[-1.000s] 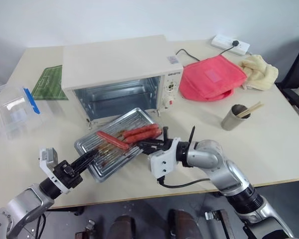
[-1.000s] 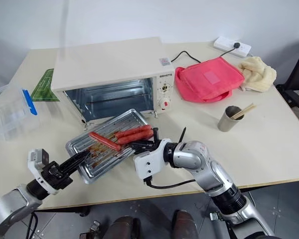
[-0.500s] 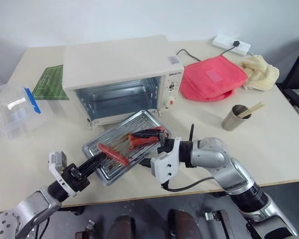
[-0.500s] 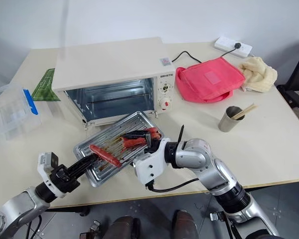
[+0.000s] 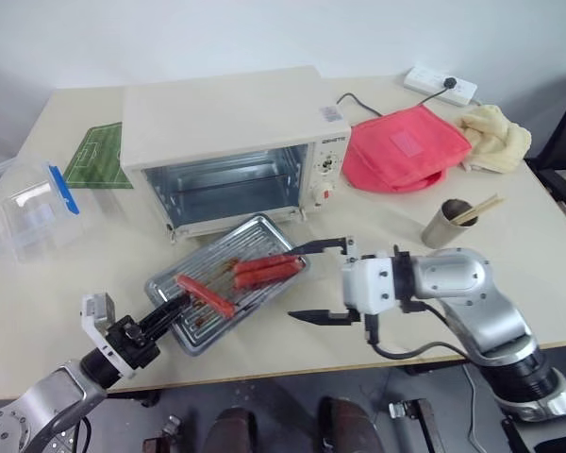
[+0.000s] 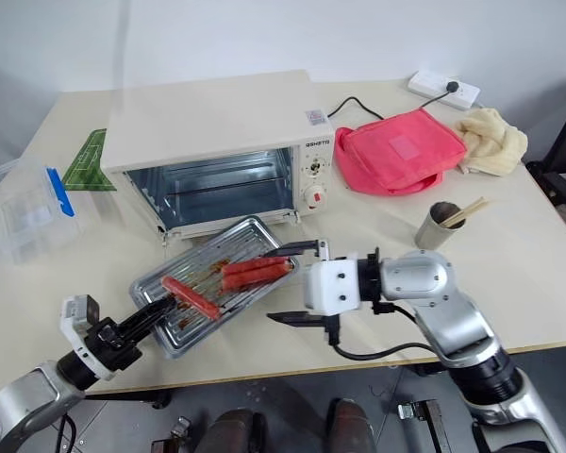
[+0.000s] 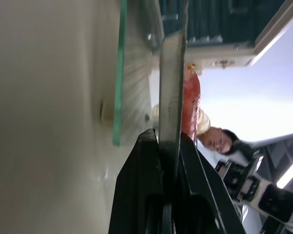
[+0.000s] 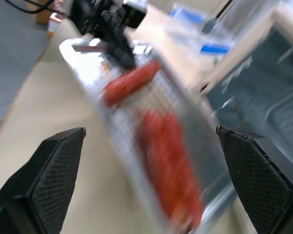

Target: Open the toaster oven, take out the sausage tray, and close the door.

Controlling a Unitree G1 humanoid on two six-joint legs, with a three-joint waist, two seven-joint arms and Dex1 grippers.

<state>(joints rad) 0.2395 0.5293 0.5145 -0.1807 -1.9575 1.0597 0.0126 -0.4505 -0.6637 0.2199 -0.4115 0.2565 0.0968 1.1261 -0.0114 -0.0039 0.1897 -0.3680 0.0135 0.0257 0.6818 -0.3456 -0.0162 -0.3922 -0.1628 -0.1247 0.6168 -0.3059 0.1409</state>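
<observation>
**Desk:** Released a moment ago, is it? What has changed?

**Caption:** Yes. The right end effector (image 5: 321, 281), which had its fingers at the near-right edge of the sausage tray (image 5: 228, 280) a second back, has let go and swung off to the right. Its two black fingers now stand spread wide and hold nothing. The left end effector (image 5: 170, 312) has shifted only a little: it is clamped shut on the tray's near-left corner, seen edge-on in the left wrist view.

**Desk:** And the tray itself?

**Caption:** Out of the toaster oven (image 5: 228, 151), lying on the tabletop (image 5: 509, 226) just in front of the open cavity, three red sausages on it. The glass door, folded down, sits under the tray's far part.

**Desk:** Meaning for the job?

**Caption:** Extraction looks done, judged from here. The door cannot swing up while the tray overlies it, so the tray likely needs clearing first. The freed right end effector hovers just beside the tray's right edge, apart from it.
</observation>
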